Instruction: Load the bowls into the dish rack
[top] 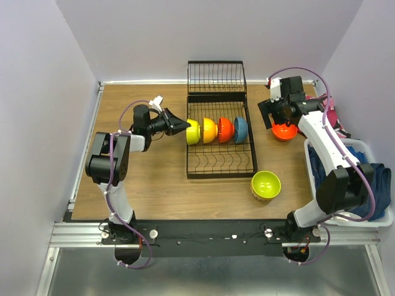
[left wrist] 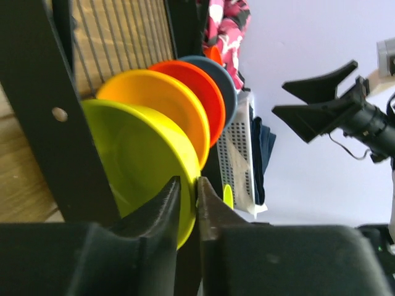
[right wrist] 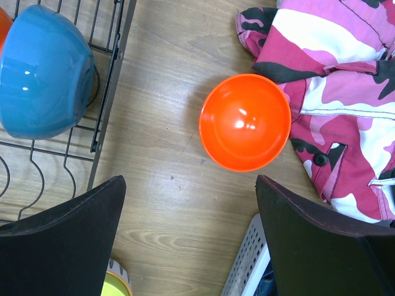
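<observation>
My left gripper (left wrist: 187, 188) is at the left side of the dish rack (top: 220, 176). Its jaws are nearly together astride the rim of the yellow bowl (left wrist: 139, 154), and I cannot tell whether they clamp that rim or stand slack beside it. That bowl stands on edge at the left end of a row of four in the rack, with the orange-yellow bowl (left wrist: 162, 98) close behind it. My worry is that if I back away while a jaw drags on the rim, the yellow bowl tips out of its slot or knocks its neighbours over.

My right gripper (right wrist: 190, 185) hangs spread wide, holding nothing, over the red-orange bowl (right wrist: 245, 122) on the table (top: 154, 191) right of the rack. Pink camouflage cloth (right wrist: 333, 80) lies just beside that bowl, so a careless descent could pinch fabric along with it. The lime green bowl (top: 266, 184) sits off the rack's near right corner.
</observation>
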You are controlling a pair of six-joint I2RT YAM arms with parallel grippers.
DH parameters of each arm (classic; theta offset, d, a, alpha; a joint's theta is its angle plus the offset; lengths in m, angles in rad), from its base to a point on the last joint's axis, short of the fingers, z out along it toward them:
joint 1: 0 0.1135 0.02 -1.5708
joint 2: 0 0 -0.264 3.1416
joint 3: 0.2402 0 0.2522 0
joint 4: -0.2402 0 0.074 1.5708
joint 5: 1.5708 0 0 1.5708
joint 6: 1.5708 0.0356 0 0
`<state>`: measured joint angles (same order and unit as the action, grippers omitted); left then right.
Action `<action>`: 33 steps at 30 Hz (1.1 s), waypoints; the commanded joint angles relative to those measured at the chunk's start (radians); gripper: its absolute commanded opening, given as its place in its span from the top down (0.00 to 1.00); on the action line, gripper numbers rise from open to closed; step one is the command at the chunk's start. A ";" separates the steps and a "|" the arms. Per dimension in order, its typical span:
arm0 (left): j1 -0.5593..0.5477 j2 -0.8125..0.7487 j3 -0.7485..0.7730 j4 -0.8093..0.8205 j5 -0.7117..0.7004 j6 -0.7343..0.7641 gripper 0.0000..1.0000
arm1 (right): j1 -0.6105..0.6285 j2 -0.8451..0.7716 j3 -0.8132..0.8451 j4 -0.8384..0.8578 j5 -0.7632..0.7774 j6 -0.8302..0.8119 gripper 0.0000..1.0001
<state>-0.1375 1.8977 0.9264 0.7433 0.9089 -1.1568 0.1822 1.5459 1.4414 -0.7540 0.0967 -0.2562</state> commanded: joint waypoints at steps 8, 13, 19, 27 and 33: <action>0.009 -0.090 0.063 -0.246 -0.061 0.141 0.51 | 0.005 0.003 0.007 0.007 -0.003 0.000 0.06; 0.009 -0.147 0.081 -0.389 -0.074 0.262 0.48 | 0.005 0.002 0.002 0.013 -0.015 0.000 0.06; 0.038 -0.215 0.094 -0.553 -0.079 0.376 0.47 | 0.007 -0.017 -0.016 0.015 -0.022 0.003 0.06; 0.078 -0.414 0.129 -0.898 -0.073 0.813 0.47 | 0.005 -0.058 -0.053 0.028 -0.018 0.003 0.06; -0.020 -0.494 0.230 -1.145 -0.002 1.196 0.43 | 0.005 -0.131 -0.107 0.053 0.058 0.012 0.06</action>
<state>-0.0795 1.4536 1.0679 -0.1593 0.8459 -0.3225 0.1822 1.4933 1.3762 -0.7418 0.0914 -0.2554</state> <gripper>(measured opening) 0.560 0.942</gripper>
